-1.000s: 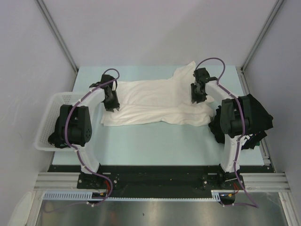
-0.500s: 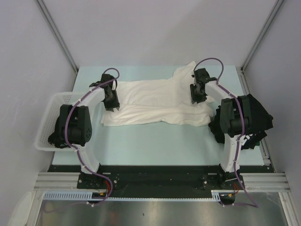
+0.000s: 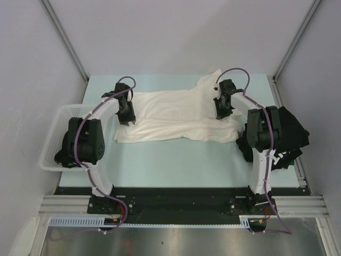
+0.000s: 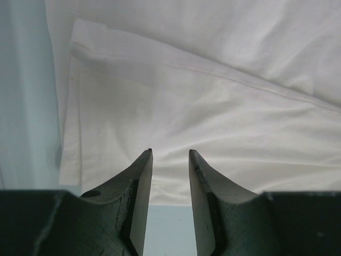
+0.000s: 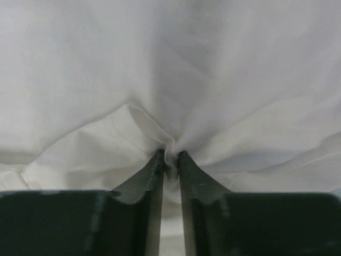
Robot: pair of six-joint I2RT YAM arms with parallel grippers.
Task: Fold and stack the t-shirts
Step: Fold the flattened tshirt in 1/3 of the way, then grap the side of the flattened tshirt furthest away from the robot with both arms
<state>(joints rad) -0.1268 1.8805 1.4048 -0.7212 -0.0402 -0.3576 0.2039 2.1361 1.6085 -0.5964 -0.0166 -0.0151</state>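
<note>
On table (image 3: 176,160), shirt (image 3: 176,109): lying spread left to right.
Left gripper (image 4: 170,153): hovering at shirt's left end, spread, gripping nothing.
Right gripper (image 5: 170,154): pinching shirt bunch.
Hem (image 4: 74,96): probably needing both layers caught before lifting evenly.

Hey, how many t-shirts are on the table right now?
1 for sure: the white t-shirt spread across the middle of the table, its right end pinched by the right claw. A dark heap at the right edge may hide more.
</note>
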